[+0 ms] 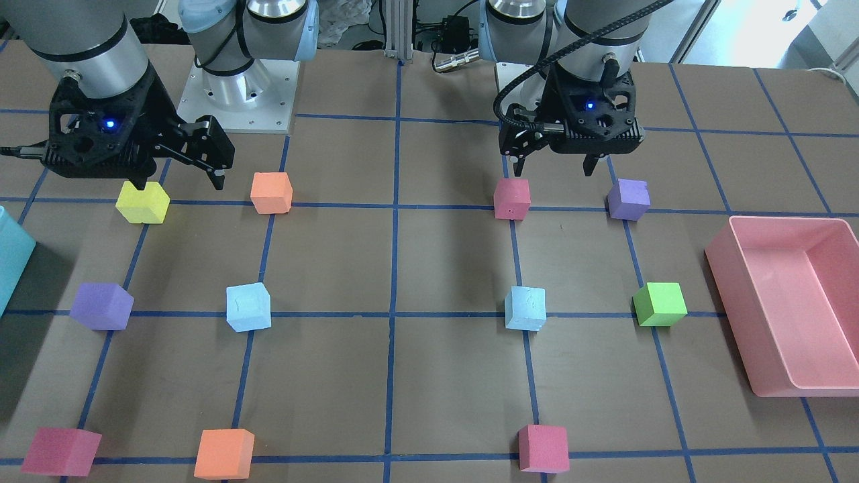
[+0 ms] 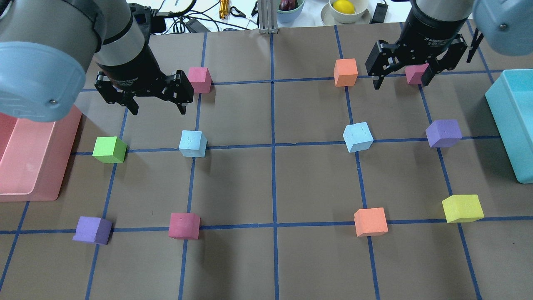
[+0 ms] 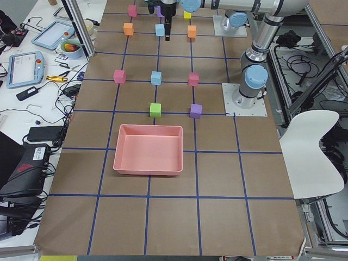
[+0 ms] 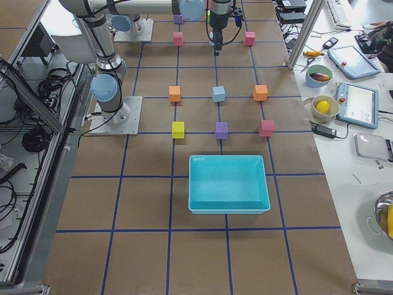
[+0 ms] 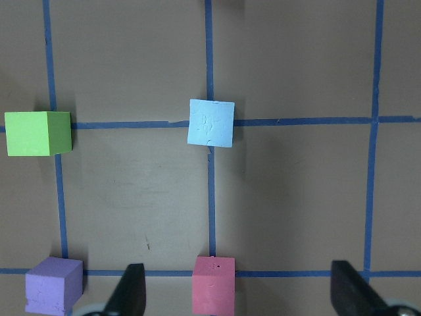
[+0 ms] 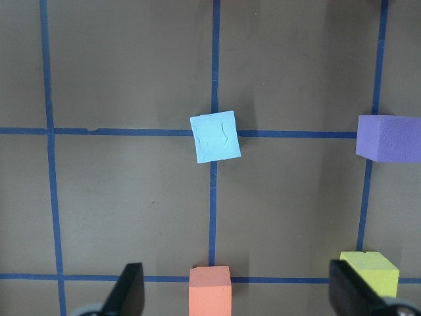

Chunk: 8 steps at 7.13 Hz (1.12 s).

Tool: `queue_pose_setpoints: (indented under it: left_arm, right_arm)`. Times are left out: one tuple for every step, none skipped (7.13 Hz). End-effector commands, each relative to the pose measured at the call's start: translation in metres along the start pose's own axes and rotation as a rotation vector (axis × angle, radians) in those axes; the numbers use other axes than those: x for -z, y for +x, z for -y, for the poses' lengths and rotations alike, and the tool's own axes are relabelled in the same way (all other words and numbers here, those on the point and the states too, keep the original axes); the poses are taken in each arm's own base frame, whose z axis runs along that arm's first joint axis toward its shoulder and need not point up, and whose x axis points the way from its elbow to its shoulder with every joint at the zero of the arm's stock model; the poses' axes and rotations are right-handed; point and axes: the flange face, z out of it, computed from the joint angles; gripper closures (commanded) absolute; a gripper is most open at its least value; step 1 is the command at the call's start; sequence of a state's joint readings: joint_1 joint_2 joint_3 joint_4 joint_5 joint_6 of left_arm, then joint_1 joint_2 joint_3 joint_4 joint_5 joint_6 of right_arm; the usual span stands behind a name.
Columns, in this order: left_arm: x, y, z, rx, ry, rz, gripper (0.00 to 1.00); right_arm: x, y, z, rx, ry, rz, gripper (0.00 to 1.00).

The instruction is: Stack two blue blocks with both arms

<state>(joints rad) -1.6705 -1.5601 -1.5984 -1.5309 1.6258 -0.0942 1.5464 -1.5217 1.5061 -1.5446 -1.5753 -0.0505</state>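
Note:
Two pale blue blocks sit on the table's middle row. One [image 2: 193, 143] is on my left side and shows in the front view [image 1: 525, 308] and centred in the left wrist view [image 5: 211, 123]. The other [image 2: 358, 137] is on my right side and shows in the front view [image 1: 248, 307] and in the right wrist view [image 6: 215, 136]. My left gripper [image 2: 158, 110] is open and empty, held high, on the base side of its block [image 1: 556, 168]. My right gripper [image 2: 402, 83] is open and empty, likewise high [image 1: 180, 182].
A pink bin [image 2: 25, 166] stands at the left end and a teal bin [image 2: 512, 125] at the right end. Coloured cubes stand on the grid around the blue ones: green [image 2: 109, 149], purple [image 2: 443, 133], pink [image 2: 199, 79], orange [image 2: 345, 72], yellow [image 2: 462, 208].

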Motion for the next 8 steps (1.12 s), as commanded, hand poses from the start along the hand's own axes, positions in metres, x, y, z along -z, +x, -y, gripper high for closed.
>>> queue_pose_setpoints:
  left_arm:
    - [0.0, 0.0, 0.0, -0.001, 0.0, 0.0, 0.0]
    - [0.0, 0.0, 0.0, -0.001, 0.0, 0.0, 0.0]
    - [0.0, 0.0, 0.0, -0.001, 0.0, 0.0, 0.0]
    - [0.0, 0.0, 0.0, -0.001, 0.0, 0.0, 0.0]
    - [0.0, 0.0, 0.0, -0.001, 0.0, 0.0, 0.0]
    - [0.0, 0.0, 0.0, -0.001, 0.0, 0.0, 0.0]
    - [0.0, 0.0, 0.0, -0.001, 0.0, 0.0, 0.0]
    - [-0.001, 0.0, 0.0, -0.001, -0.003, 0.001, 0.0]
  right_arm:
    - [0.0, 0.0, 0.0, -0.002, -0.002, 0.0, 0.0]
    - [0.0, 0.0, 0.0, 0.0, -0.002, 0.0, 0.0]
    - [0.0, 0.0, 0.0, 0.0, -0.002, 0.0, 0.0]
    - [0.0, 0.0, 0.0, -0.002, -0.002, 0.0, 0.0]
    - [-0.001, 0.0, 0.0, 0.0, -0.003, -0.001, 0.0]
    - [-0.003, -0.001, 0.0, 0.001, -0.006, -0.001, 0.0]
    - [-0.011, 0.0, 0.005, -0.006, -0.023, -0.002, 0.0]
    - [-0.05, -0.002, 0.016, -0.016, -0.086, 0.02, 0.0]
